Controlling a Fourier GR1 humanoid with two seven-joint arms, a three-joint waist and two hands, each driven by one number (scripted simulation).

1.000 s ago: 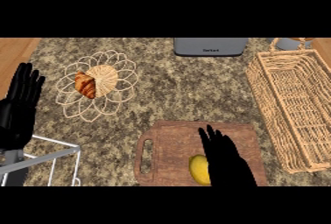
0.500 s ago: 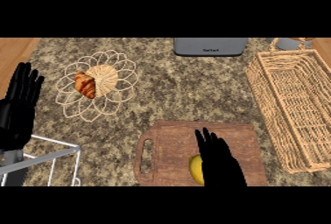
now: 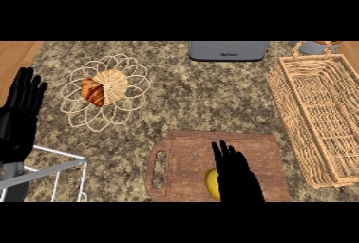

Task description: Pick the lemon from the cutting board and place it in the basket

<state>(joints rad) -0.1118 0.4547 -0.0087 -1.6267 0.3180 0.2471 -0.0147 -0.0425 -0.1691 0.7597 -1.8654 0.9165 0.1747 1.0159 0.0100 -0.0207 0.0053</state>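
Lemon [image 3: 212, 184] lies just left of right robot hand [image 3: 237, 175].

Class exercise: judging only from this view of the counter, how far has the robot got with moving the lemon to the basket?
Nothing is finished: the lemon lies on the cutting board, and the basket at the right holds nothing visible. In hand: the right hand, fingers straight, hangs over the board right beside the lemon, partly covering it. The left hand rests open at the left edge. Left to do: grasp, lift, carry right, release.
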